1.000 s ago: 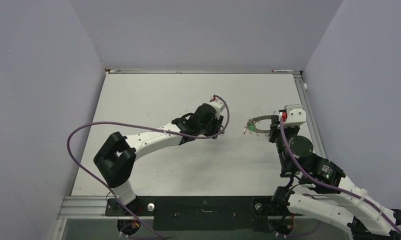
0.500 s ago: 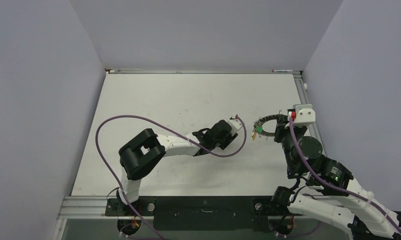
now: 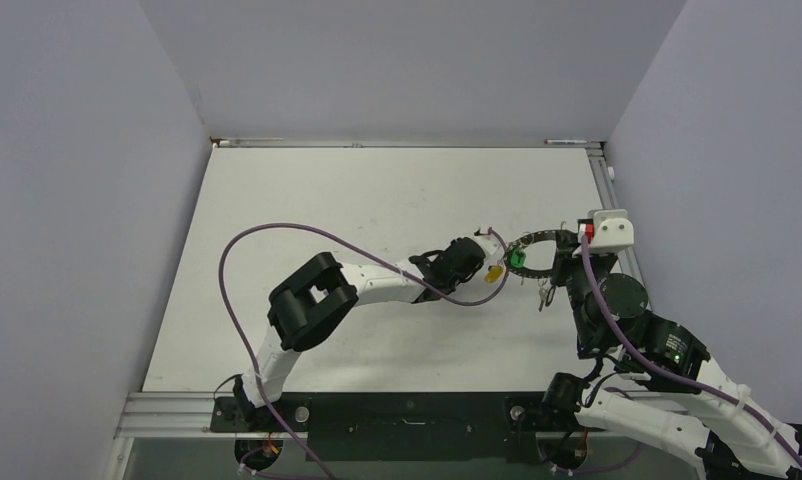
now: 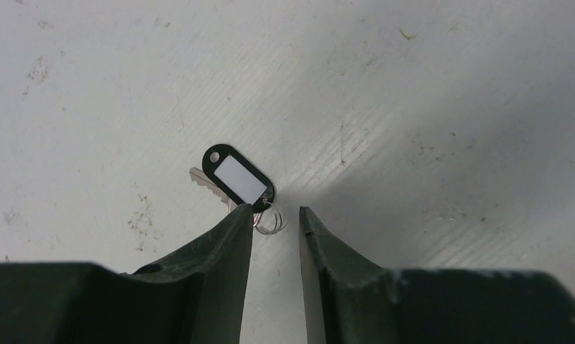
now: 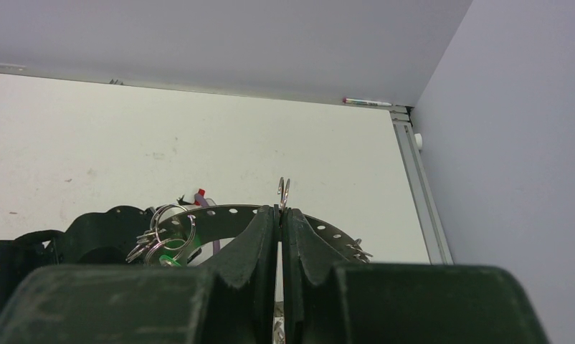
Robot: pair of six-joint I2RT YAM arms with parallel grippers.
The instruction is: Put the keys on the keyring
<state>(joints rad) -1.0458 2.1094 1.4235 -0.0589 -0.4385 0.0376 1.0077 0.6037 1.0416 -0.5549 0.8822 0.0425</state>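
Left gripper (image 4: 276,212) hangs low over the white table (image 4: 428,86). Its two fingers stand a narrow gap apart and clamp nothing. One black-tagged key (image 4: 238,179) lies flat on the table just beyond the tips, at the centre of the left wrist view. Its small split ring (image 4: 272,217) sits in the gap, touching the finger on the left of the frame and clear of the other.

Right gripper (image 5: 279,213) is pinched tight on the rim of the single keyring (image 5: 220,213). The ring is a flat black band pierced with small holes, and it arcs across the lower middle of the right wrist view. One thin wire loop (image 5: 283,193) stands up from the rim just above the fingertips. A bunch of keys (image 5: 159,240) on rings hangs from the band's left part, too tangled to count.

From above, the keyring sits right of centre. At its left end are one green tag (image 3: 516,258) and one yellow tag (image 3: 494,272), the yellow one just beside the left arm's tip. One pen (image 3: 562,142) lies at the table's far edge, upper right.
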